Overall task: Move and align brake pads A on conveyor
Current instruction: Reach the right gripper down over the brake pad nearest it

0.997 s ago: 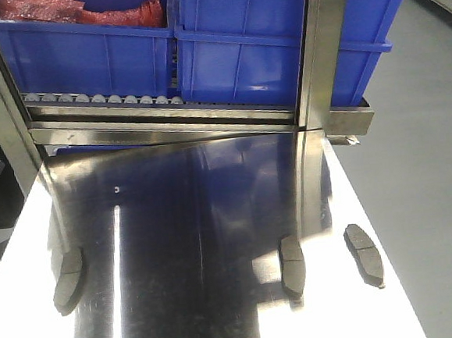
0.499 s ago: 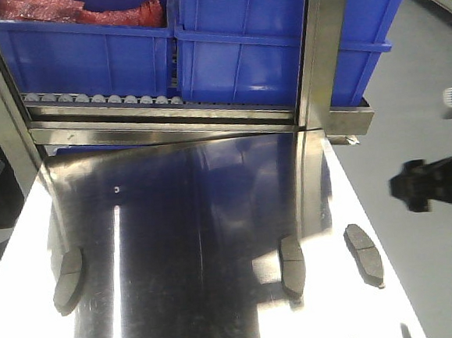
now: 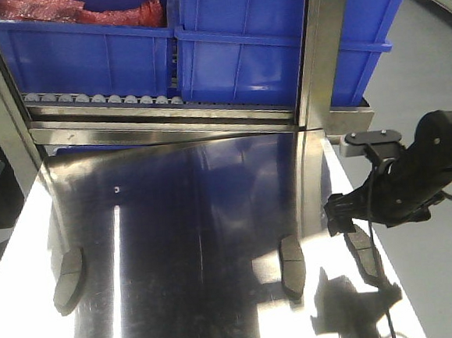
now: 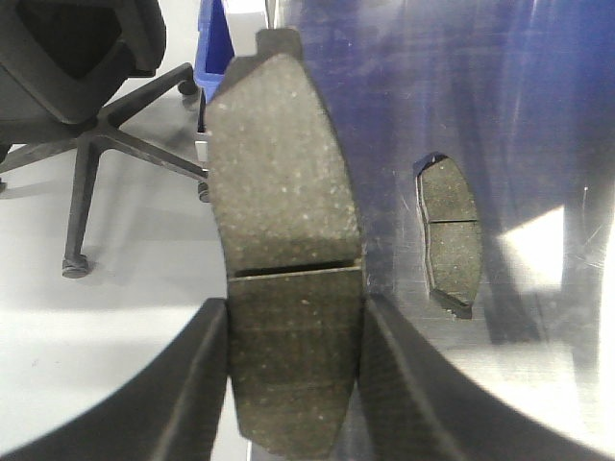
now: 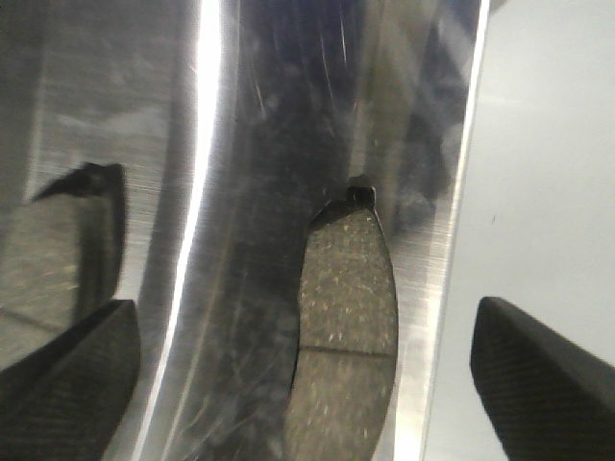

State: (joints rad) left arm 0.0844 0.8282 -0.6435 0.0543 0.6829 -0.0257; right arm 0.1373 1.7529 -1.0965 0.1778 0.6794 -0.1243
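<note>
Grey pad (image 4: 283,192) clamped lengthwise by L gripper (image 4: 293,317); R gripper (image 5: 298,317) spread over 2nd pad (image 5: 348,298).

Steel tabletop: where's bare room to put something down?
Widest bare patch: the shiny steel tabletop between the left dark-grey brake pad and the middle pad. Crowded at the right edge, where the black right gripper hovers open over the third pad.

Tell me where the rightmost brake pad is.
Front view: the rightmost brake pad lies flat on the steel tabletop by its right edge, beside the middle pad, under the open right gripper.
</note>
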